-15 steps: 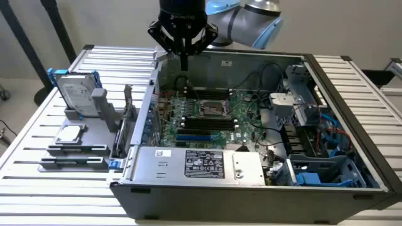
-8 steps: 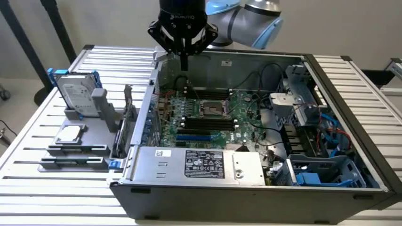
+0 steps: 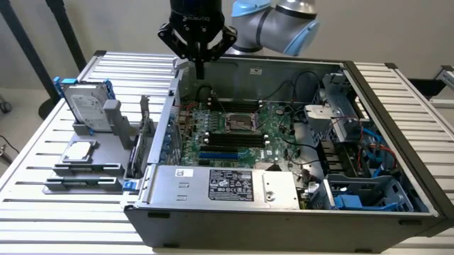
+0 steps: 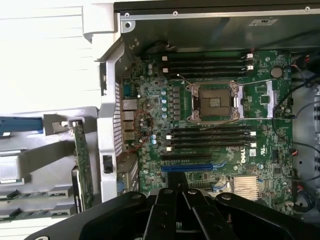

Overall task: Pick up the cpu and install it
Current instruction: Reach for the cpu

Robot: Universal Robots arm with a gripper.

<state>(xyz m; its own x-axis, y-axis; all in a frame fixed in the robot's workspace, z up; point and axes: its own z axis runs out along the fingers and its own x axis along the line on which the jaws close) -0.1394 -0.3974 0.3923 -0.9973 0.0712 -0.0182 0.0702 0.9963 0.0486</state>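
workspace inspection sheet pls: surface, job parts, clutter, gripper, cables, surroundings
surface: slatted metal table carrying an open computer case
job's things: cpu lies flat on a grey holder at the exterior view's left; socket looks empty
clutter: upright hard drive behind the cpu
grippers: gripper shut, holding nothing, above the motherboard
cables: black cables and blue cables inside the case
surroundings: plain wall; black stand at the exterior view's left

Robotics lab, slatted metal table [image 3: 415, 111], open computer case [image 3: 284, 226], robot arm [image 3: 280, 18]
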